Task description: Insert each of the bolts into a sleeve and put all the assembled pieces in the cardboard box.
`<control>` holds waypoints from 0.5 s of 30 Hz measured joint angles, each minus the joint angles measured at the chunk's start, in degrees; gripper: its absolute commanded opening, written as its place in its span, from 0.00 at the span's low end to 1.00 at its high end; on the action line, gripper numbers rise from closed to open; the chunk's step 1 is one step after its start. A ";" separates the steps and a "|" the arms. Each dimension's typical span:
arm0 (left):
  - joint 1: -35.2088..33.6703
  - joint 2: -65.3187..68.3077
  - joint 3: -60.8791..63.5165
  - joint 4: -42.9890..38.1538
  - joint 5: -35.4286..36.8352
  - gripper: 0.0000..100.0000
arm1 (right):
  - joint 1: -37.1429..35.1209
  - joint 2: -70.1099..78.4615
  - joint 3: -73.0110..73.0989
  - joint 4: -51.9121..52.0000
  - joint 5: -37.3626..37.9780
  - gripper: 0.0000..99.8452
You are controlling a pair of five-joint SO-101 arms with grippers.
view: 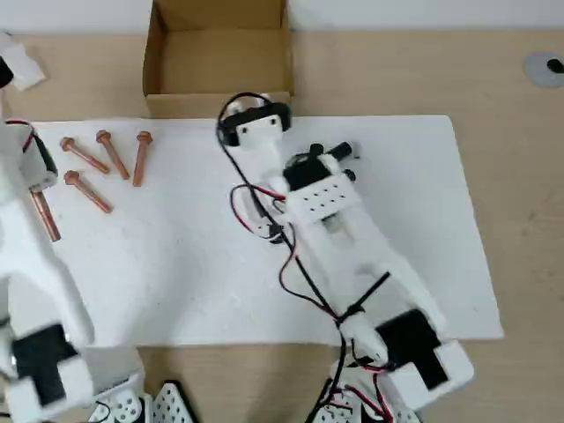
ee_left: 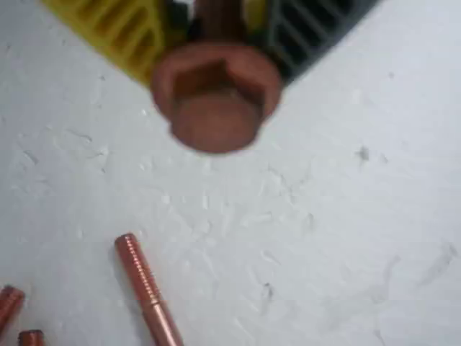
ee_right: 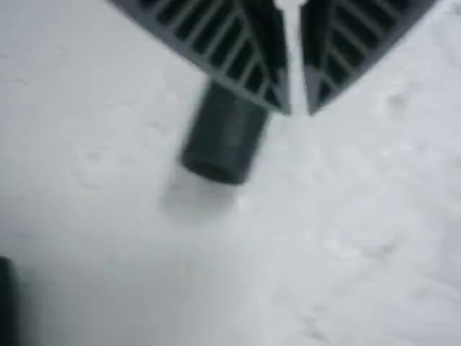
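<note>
A copper-coloured bolt (ee_left: 216, 101), with a hex head on a round flange, is clamped by its shank in the left hand (ee_left: 216, 18), between a ribbed yellow finger and a ribbed black one. It hangs above the pitted white foam sheet (view: 176, 264). Four loose bolts (view: 113, 152) lie near the sheet's far left corner. A dark, smooth, round sleeve (ee_right: 222, 140) sits just beside the right hand (ee_right: 295, 65), whose ribbed fingers are almost together, leaving a thin slit. The open cardboard box (view: 154, 62) touches the sheet's far edge. The wooden counter (view: 511, 176) borders it.
</note>
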 measured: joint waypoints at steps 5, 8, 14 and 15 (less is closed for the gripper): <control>2.02 -5.45 11.25 -4.66 -0.09 0.01 | -0.62 0.35 -0.44 0.18 -0.18 0.14; 2.02 -7.47 15.65 -7.03 -0.09 0.01 | -0.62 0.44 -0.44 1.32 -0.18 0.18; 2.46 -15.30 21.36 -11.25 0.00 0.01 | -0.62 0.97 -0.53 2.29 -0.18 0.18; 2.46 -17.05 22.33 -12.04 0.00 0.01 | -0.62 0.97 -0.53 2.29 -0.18 0.18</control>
